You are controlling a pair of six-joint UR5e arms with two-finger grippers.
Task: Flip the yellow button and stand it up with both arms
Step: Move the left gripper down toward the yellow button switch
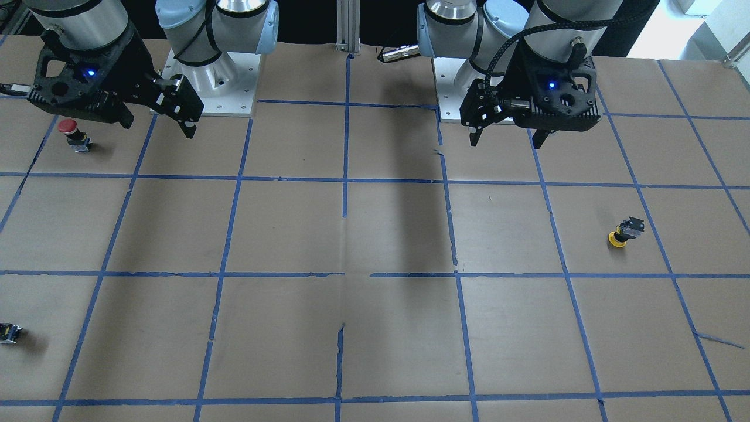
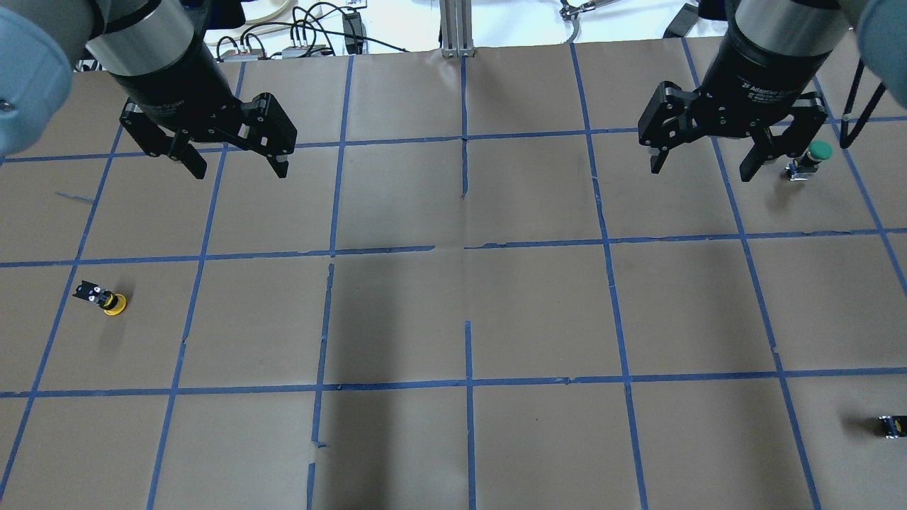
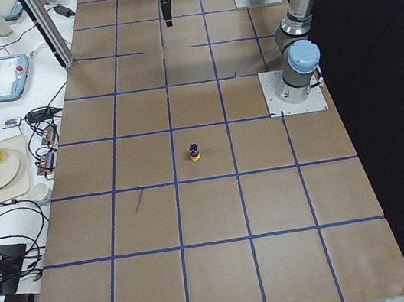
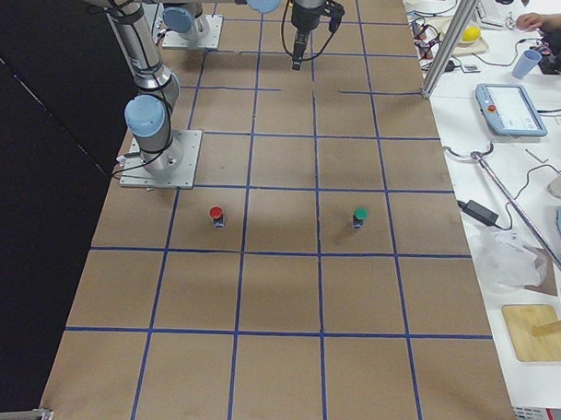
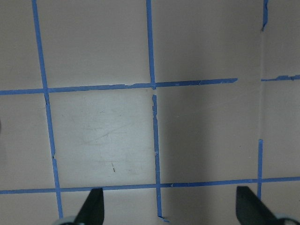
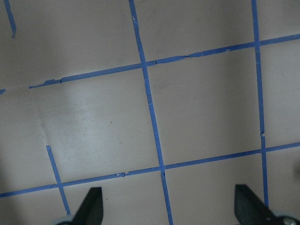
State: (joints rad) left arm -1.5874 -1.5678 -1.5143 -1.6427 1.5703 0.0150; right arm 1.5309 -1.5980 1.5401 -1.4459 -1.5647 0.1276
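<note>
The yellow button (image 2: 104,299) is on the robot's left side of the table, its yellow cap down on the paper and its black base up. It also shows in the front-facing view (image 1: 624,231) and in the exterior left view (image 3: 195,152). My left gripper (image 2: 239,170) hangs open and empty above the table, well away from the button, farther out and toward the middle; it also shows in the front-facing view (image 1: 507,142). My right gripper (image 2: 701,170) is open and empty on the other side, and it shows too in the front-facing view (image 1: 158,126). Both wrist views show only taped paper.
A green-capped button (image 2: 811,159) stands just right of the right gripper. A red-capped button (image 1: 73,133) stands near the right arm's base. Its small dark base shows at the top view's right edge. Blue tape grids the brown paper (image 2: 460,319).
</note>
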